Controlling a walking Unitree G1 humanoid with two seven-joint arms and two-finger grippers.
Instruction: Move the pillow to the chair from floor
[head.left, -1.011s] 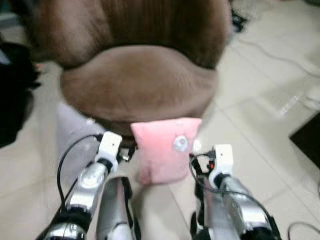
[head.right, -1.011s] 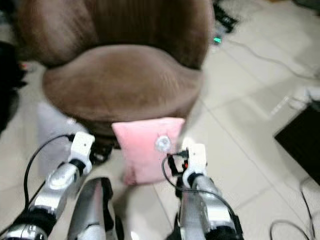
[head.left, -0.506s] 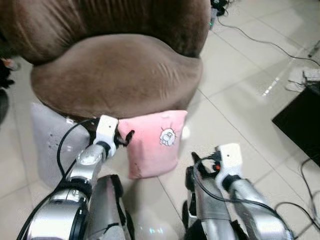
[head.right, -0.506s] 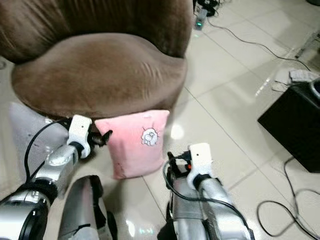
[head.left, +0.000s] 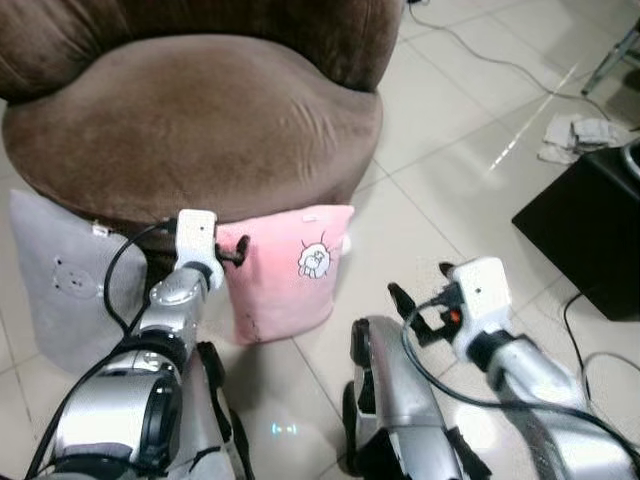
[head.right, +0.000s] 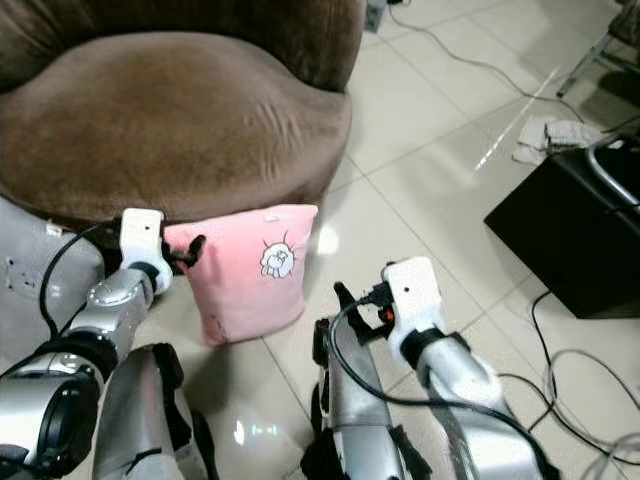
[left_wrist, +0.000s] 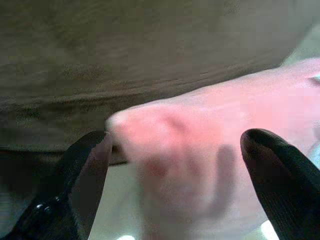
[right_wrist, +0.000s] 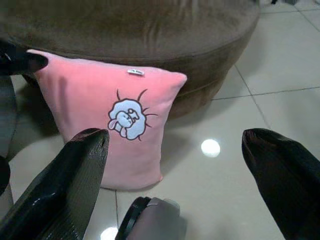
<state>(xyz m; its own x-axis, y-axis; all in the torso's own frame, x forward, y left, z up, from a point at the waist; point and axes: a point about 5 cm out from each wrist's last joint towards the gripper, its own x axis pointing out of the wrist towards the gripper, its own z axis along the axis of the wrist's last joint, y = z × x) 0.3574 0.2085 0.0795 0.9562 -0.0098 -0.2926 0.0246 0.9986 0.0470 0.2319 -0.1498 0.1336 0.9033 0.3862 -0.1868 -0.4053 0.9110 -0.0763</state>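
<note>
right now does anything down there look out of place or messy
Two pillows sit on the floor, not on the chair: a pink pillow leaning upright against its base, with the left gripper at its top corner, and a grey pillow beside it. Loose cables trail over the tiles.

The pillow (head.left: 285, 270) is standing upright on the floor (head.left: 450, 190), leaning against the front of the chair (head.left: 190, 120); a second cushion (head.left: 60, 290) is propping there to its left, the left gripper (head.left: 236, 252) is sitting at the pillow's upper left corner, and the right gripper (head.left: 420, 300) is hanging off to the right
</note>
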